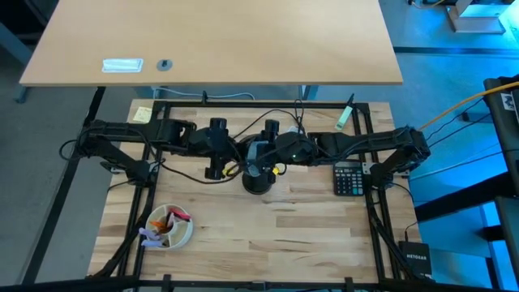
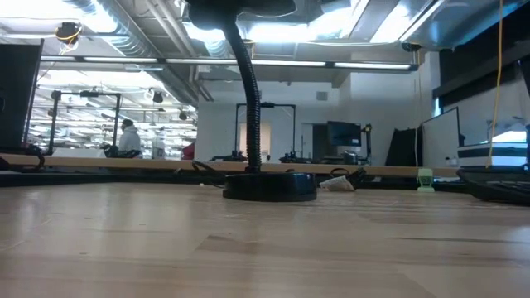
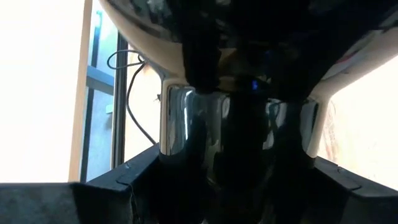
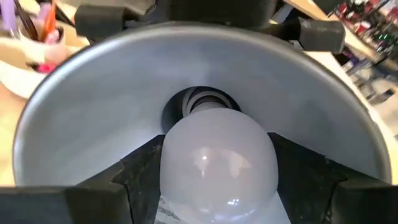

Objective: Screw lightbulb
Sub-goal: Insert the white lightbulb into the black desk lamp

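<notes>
The black desk lamp stands mid-table on its round base, its gooseneck rising to the shade. The shade's silvery inside faces my right gripper. My right gripper is shut on the white lightbulb, whose metal screw base sits at the socket in the middle of the shade. My left gripper is shut on the back of the lamp head. My left gripper has the silvery back part of the lamp head between its two fingers, coming steeply down from the table's left. The head stays up on its gooseneck above the base. My right gripper pinches the bulb's rounded glass between its two fingers, coming level from the table's right and reaching into the shade. The bulb lies level, screw base pointing away into the socket, clear of the table.
A black calculator lies right of the lamp. A white bowl with small items sits near the front left. A yellow note and a green marker lie at the far edge. A person is far off in the room.
</notes>
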Motion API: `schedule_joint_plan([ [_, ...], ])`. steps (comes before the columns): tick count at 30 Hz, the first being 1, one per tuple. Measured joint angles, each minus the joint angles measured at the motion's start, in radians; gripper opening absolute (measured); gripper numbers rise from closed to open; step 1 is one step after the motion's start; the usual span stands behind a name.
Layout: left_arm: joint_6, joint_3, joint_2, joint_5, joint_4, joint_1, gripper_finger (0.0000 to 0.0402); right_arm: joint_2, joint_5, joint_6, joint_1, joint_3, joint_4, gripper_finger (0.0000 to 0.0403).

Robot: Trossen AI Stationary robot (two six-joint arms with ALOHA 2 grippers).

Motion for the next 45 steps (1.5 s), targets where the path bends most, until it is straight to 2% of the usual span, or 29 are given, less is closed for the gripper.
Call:
schedule_joint_plan([
  [16,-0.002,0.000,-0.001,-0.160,-0.019,-0.086,0.0251,0.002,-0.040,0.510,-0.001,-0.002,0.032,0.0259],
  [26,-0.007,0.000,0.000,-0.182,-0.020,-0.120,0.0250,0.002,-0.065,0.857,-0.001,-0.002,0.030,0.0259],
  [40,0.012,0.000,0.000,-0.285,-0.029,-0.179,0.0249,0.001,-0.134,1.355,-0.007,-0.001,0.028,0.0259],
  [45,0.015,0.000,0.000,-0.294,-0.032,-0.192,0.0249,0.001,-0.158,1.482,-0.016,-0.001,0.024,0.0259],
])
